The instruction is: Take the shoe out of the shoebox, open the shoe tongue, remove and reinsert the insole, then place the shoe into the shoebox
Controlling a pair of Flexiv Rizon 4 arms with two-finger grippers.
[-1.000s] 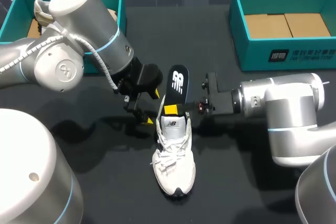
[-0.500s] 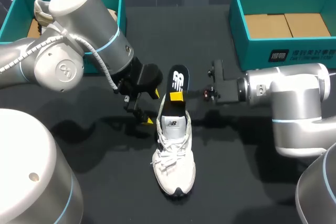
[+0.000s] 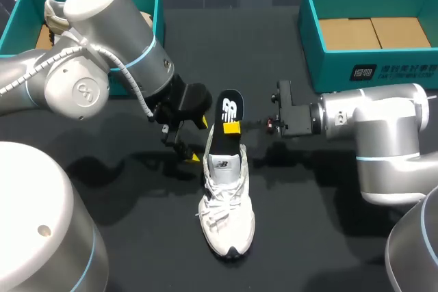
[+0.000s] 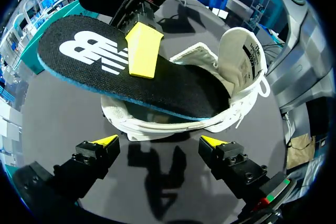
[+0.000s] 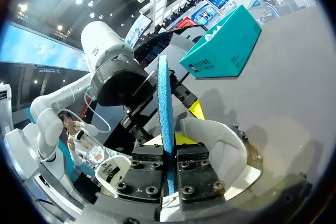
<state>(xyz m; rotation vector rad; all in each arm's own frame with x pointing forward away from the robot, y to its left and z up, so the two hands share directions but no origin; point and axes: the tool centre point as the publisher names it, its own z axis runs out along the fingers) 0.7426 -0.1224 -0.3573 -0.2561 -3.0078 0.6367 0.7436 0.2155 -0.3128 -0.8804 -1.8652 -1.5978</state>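
- While the dark table (image 3: 308,237) carries everything, the left arm (image 3: 102,52) comes in across its left side and the right arm (image 3: 376,128) from the right, and the two meet at mid-table.
- The right shoebox (image 3: 328,73), teal and set at the far right, holds only a brown cardboard liner (image 3: 373,32).
- The left shoebox (image 3: 15,15), also teal, sits far left, partly hidden behind the left arm, with a second pale shoe (image 3: 53,13) inside.
- The white sneaker (image 3: 226,203) stands on the table between the boxes, outside both, toe toward the near edge and tongue standing up.
- The black insole (image 3: 231,106), blue underneath, has its front end inside the sneaker and its heel end jutting out over the heel.
- The right gripper (image 3: 231,128) pinches the insole from both faces.
- The left gripper (image 3: 198,140) hangs just beside the sneaker's heel, fingers spread wide, holding nothing.
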